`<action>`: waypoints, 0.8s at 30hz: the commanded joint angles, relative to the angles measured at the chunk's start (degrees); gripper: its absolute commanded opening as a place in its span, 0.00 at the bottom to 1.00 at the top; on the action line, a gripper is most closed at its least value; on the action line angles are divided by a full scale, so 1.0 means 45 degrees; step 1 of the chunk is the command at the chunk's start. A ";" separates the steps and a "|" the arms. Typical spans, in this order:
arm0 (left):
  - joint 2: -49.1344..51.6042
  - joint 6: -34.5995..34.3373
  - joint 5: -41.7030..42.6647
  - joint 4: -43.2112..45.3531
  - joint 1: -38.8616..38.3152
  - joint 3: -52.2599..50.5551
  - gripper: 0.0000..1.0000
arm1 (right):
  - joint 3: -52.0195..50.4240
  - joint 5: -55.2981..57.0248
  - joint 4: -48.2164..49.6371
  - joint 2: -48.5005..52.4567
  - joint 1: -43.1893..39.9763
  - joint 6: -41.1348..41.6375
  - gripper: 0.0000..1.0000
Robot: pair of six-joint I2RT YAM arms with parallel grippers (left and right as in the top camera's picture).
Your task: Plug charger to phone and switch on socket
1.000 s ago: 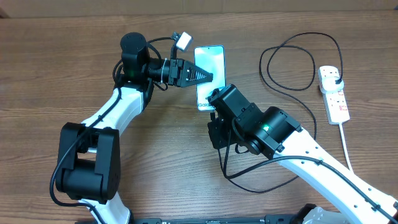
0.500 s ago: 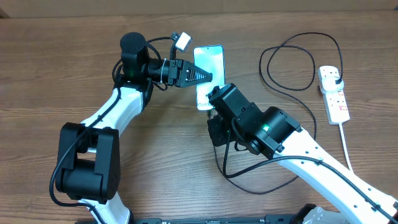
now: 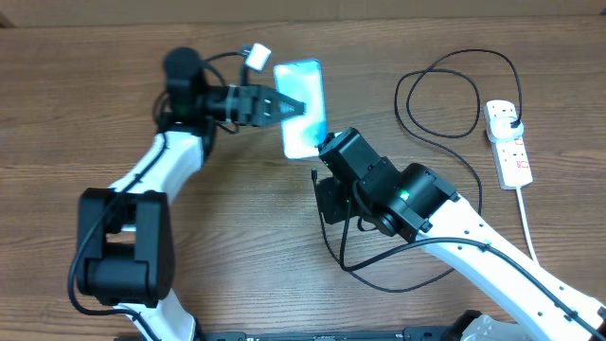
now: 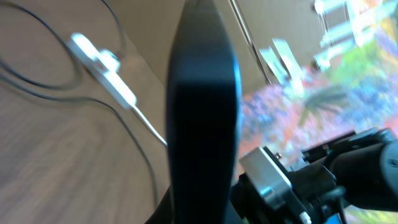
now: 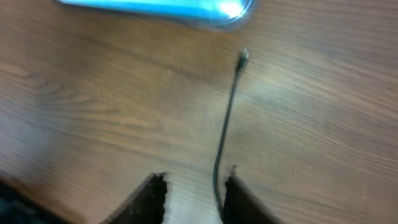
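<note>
My left gripper is shut on the phone and holds it off the table, tilted, its teal screen lit. In the left wrist view the phone is a dark, edge-on slab. My right gripper is open, high over the wood. The charger cable runs between its fingers, beside the right one. The cable's small connector lies just short of the phone's end. In the overhead view the cable loops to its white plug in the white socket strip.
The right arm reaches across the middle of the wooden table, just below the phone. The strip's white cord trails toward the front right. The strip also shows blurred in the left wrist view.
My left arm has swung left and carried the phone with it. The right arm has stayed where it was.
</note>
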 commanded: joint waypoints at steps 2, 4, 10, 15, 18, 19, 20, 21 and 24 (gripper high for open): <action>0.0015 0.0631 0.0010 -0.0262 0.1987 0.0311 0.04 | -0.1481 0.0321 0.1617 0.0491 0.0029 0.0015 0.53; 0.0015 0.0986 0.0015 -0.0797 0.2642 0.0311 0.04 | -0.1875 0.0359 0.2545 0.1044 0.0029 0.0015 0.55; 0.0015 0.3143 0.0015 -0.4080 0.3891 0.0311 0.04 | -0.1817 0.0491 0.4192 0.3444 0.0029 0.0019 0.61; 0.0015 0.4775 -0.0005 -0.5877 0.3988 0.0311 0.04 | -0.1749 0.0554 0.4148 0.4799 0.0024 0.0019 0.61; 0.0015 0.4945 -0.0131 -0.6212 0.3973 0.0311 0.04 | -0.1749 0.0559 0.4197 0.5270 0.0024 0.0015 0.61; 0.0015 0.4945 -0.0257 -0.6300 0.3973 0.0311 0.04 | -0.1739 0.0588 0.4235 0.5357 0.0024 0.0015 0.61; 0.0015 0.4945 -0.0432 -0.6411 0.3973 0.0311 0.04 | -0.1739 0.0602 0.4303 0.5445 0.0024 0.0010 0.61; 0.0015 0.4945 -0.0573 -0.6470 0.3968 0.0311 0.04 | -0.1734 0.0602 0.4396 0.5469 0.0024 0.0005 0.61; 0.0015 0.4935 -0.0651 -0.6475 0.3963 0.0311 0.04 | -0.1734 0.0797 0.4663 0.5537 0.0019 0.0010 0.61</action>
